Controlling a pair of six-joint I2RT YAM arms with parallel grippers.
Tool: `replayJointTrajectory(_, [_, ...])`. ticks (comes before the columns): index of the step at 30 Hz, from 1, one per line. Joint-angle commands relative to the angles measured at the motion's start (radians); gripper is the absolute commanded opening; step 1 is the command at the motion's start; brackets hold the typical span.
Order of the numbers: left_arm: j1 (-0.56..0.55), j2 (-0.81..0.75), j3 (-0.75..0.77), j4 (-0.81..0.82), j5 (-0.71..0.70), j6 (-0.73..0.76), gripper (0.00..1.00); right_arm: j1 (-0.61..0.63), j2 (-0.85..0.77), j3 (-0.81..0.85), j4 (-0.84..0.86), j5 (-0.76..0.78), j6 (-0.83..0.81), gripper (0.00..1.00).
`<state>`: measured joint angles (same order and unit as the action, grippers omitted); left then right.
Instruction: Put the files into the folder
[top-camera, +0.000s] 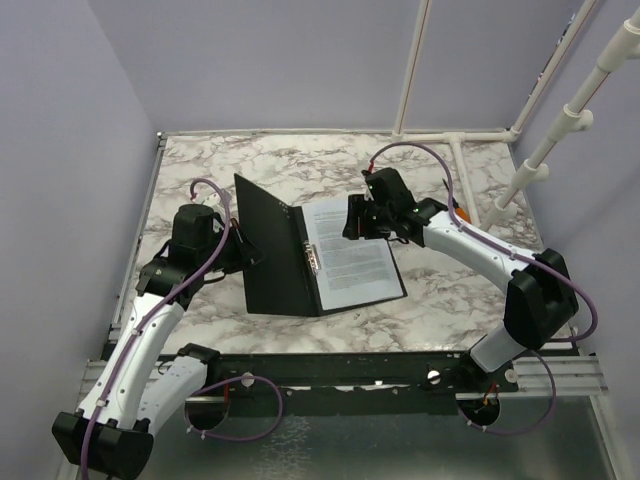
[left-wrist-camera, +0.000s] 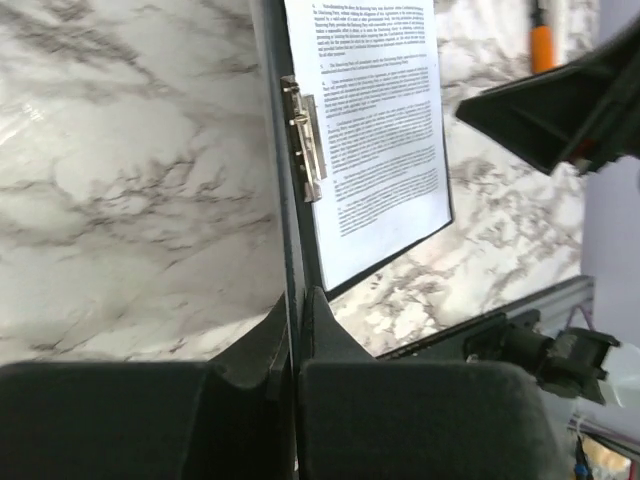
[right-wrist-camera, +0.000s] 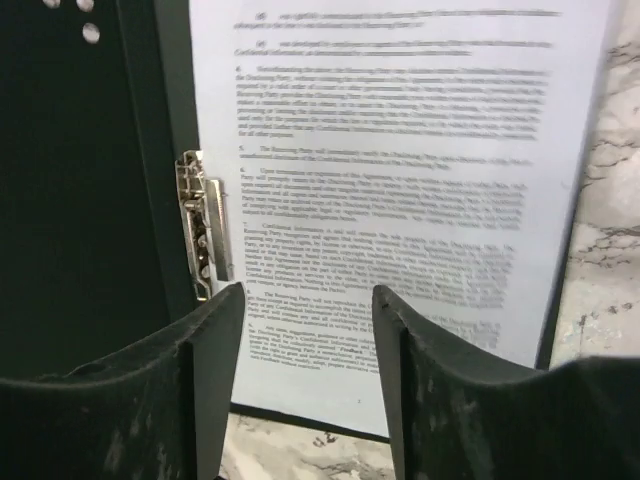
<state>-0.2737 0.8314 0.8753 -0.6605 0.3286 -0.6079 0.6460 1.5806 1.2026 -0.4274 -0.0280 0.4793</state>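
From above, the flat black rectangular folder (top-camera: 268, 250) sat centre-scene, its left cover stood upright by the left gripper (top-camera: 240, 252) so the white printed paper files (top-camera: 352, 262) lay exposed on the right face. Left wrist: jaws pinched tight on the cover edge. Right wrist: the right gripper (right-wrist-camera: 308, 315) hung spread apart over the sheets, beside the silver metal clip (right-wrist-camera: 205, 240).

A white, grey-veined marble tabletop (top-camera: 440, 300) sits between lavender walls (top-camera: 280, 60), with white pipes (top-camera: 410, 70) standing at its far right, a small orange object (top-camera: 463, 213) lying near them, and a black rail (top-camera: 350, 370) along the near edge.
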Motion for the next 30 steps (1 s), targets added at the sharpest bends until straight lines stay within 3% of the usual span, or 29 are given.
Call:
replayJointTrajectory(1, [0.008,0.009,0.063,-0.073,-0.094,0.089,0.00,-0.007,-0.001,-0.005,0.005,0.060,-0.017,0.64])
replayJointTrajectory(12, [0.008,0.076,0.186,-0.237,-0.191,0.211,0.00,-0.043,-0.003,-0.113,0.016,0.116,-0.030,0.88])
replayJointTrajectory(30, [0.008,0.161,0.262,-0.293,-0.224,0.244,0.00,-0.054,0.084,-0.262,0.169,-0.053,0.037,0.91])
